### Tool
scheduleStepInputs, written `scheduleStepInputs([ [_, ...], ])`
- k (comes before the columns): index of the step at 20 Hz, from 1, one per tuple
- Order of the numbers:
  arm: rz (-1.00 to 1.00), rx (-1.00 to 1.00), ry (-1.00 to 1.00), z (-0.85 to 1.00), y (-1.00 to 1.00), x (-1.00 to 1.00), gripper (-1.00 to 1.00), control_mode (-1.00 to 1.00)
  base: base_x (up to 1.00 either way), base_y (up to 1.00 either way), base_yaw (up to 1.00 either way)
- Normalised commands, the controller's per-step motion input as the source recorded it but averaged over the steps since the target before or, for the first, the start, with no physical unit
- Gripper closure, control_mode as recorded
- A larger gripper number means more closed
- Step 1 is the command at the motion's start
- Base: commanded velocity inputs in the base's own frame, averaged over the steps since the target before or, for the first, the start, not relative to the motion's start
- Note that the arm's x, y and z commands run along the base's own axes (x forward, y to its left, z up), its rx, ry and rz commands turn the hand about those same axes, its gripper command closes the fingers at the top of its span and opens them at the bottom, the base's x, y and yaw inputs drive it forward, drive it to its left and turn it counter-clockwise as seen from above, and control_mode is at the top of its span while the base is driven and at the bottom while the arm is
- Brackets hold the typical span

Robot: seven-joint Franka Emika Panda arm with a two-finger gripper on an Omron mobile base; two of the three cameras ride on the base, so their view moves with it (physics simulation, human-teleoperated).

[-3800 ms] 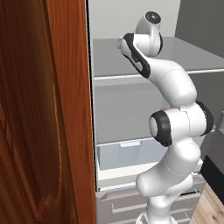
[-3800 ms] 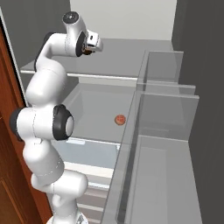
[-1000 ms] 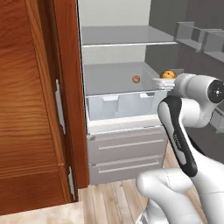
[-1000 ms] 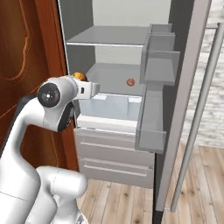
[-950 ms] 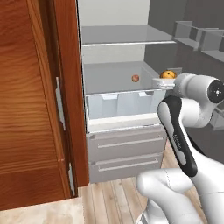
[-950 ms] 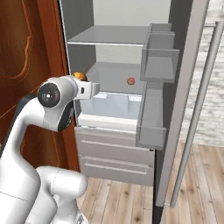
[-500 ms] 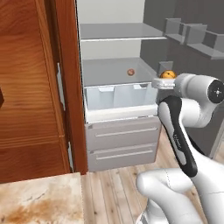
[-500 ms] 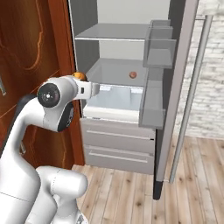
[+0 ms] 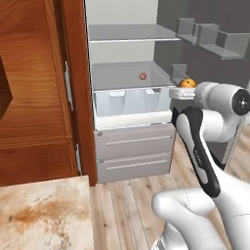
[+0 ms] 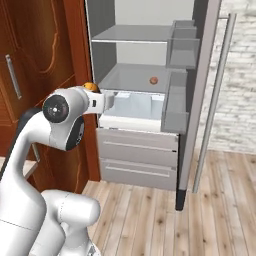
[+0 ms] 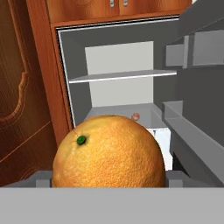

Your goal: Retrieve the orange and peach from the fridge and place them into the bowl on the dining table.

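My gripper [image 11: 109, 177] is shut on the orange [image 11: 109, 151], a large orange-brown ball with a green stem dot between the grey fingers [image 11: 43, 179]. The held orange [image 9: 187, 83] rides at the hand, out in front of the open fridge [image 9: 136, 146]. From the right it peeks above the wrist as the orange [image 10: 90, 87]. The peach [image 9: 142, 76] lies far back on the fridge's lower shelf, also the peach [image 10: 154, 80] and the peach [image 11: 136, 116]. A corner of the dining table [image 9: 44, 215] shows at lower left. The bowl is out of view.
The fridge door [image 10: 200, 75] stands open to the right with grey door bins and a long bar handle [image 10: 215, 100]. Red-brown wooden cabinets [image 9: 34, 88] flank the fridge on the left. A pale crisper drawer [image 9: 129, 100] sticks out. Wooden floor [image 10: 165, 215] lies below.
The whole scene has shifted: the base has backed away from the fridge and the table corner has come into the left view. The orange stays in the gripper.
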Motion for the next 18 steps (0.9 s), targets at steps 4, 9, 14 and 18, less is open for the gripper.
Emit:
scheduleStepInputs([
  [4, 0.0, 0.0, 0.0, 0.0, 0.0, 0.0, 1.0, 1.0, -0.53, -0.15, -0.05],
  [9, 0.0, 0.0, 0.0, 0.0, 0.0, 0.0, 1.0, 1.0, -0.57, -0.2, -0.12],
  [14, 0.0, 0.0, 0.0, 0.0, 0.0, 0.0, 1.0, 1.0, -0.51, -0.28, -0.23],
  [18, 0.0, 0.0, 0.0, 0.0, 0.0, 0.0, 1.0, 1.0, -0.31, -0.31, -0.33],
])
